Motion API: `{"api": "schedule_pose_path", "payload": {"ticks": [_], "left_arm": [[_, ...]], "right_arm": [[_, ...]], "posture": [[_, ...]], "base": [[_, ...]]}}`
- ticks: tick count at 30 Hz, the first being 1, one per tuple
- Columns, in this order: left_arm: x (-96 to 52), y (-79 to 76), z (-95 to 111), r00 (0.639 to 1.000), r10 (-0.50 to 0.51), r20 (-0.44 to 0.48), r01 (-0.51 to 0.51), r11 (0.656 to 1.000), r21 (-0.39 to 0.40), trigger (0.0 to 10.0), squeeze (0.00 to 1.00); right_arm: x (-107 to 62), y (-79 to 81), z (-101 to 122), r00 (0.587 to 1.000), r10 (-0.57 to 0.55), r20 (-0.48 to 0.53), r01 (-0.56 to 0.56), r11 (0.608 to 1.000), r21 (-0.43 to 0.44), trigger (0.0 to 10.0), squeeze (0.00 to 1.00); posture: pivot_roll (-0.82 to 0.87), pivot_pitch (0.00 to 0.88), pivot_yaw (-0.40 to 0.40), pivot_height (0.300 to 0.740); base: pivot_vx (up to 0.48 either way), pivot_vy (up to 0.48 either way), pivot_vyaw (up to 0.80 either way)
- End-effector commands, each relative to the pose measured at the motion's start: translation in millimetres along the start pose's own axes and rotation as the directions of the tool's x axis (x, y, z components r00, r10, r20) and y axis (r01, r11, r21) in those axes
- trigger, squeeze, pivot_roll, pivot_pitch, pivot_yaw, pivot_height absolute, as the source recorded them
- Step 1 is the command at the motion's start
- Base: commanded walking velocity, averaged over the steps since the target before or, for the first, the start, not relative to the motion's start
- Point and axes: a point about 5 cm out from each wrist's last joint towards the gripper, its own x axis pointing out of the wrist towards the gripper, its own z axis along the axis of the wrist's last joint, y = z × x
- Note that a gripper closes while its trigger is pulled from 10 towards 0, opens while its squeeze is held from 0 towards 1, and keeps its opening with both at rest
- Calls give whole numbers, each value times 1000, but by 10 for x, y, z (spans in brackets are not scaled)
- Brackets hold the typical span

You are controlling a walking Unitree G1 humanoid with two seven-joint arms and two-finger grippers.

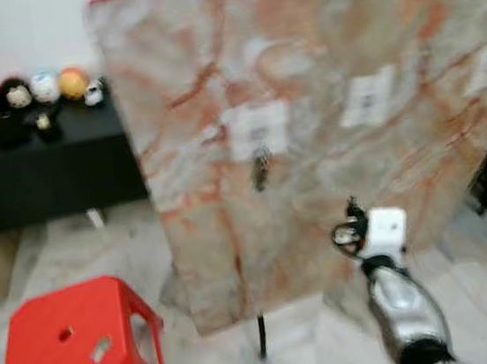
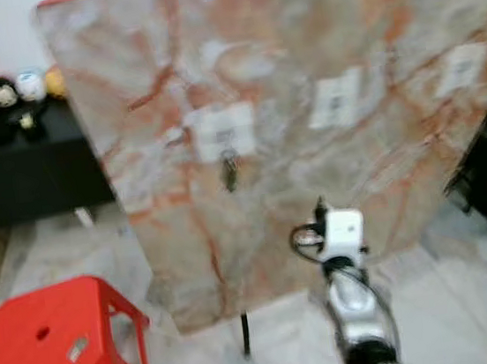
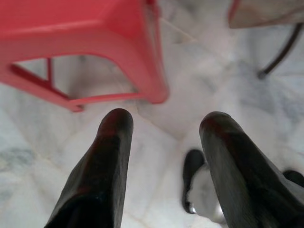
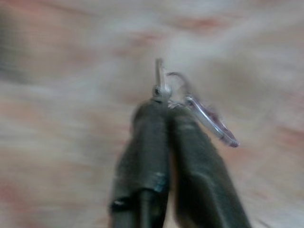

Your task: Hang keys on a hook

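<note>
In front of the board (image 1: 325,119), our right gripper (image 4: 164,95) pinches the keys (image 4: 204,116) with jaws pressed together, left jaws spread idle; blur risks missing the free hook (image 1: 367,100).

this looks like a room in a home. the floor (image 1: 47,250) is pale polished marble tile. a low black cabinet (image 1: 43,175) stands against a white wall (image 1: 12,37), with a row of small round toy figures (image 1: 16,99) along its top. a red plastic stool (image 1: 73,349) sits on the floor. a large marble-patterned board (image 1: 324,110) stands upright on a thin black leg (image 1: 261,335), with three small white hook plates (image 1: 258,130) stuck to its face.
</note>
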Motion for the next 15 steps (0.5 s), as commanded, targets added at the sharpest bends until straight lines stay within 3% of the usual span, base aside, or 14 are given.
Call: {"api": "schedule_pose_path", "payload": {"ticks": [1, 5, 15], "left_arm": [[10, -141, 34, 999, -37, 8, 38, 999, -13, 10000, 0], [8, -139, 31, 999, -37, 7, 37, 999, -12, 10000, 0], [5, -146, 24, 999, -46, 7, 46, 999, -11, 10000, 0]], "right_arm": [[9, -207, 35, 998, -56, 8, 56, 998, -18, 10000, 0], [9, -215, 33, 998, -64, 5, 65, 998, -16, 10000, 0], [-24, -292, -20, 993, -120, -19, 120, 993, 3, 10000, 0]], "posture": [[49, 0, -41, 740], [50, 0, -41, 740], [51, 0, -39, 740]], "base": [[266, 0, 0], [267, 0, 0], [0, 0, 0]]}}
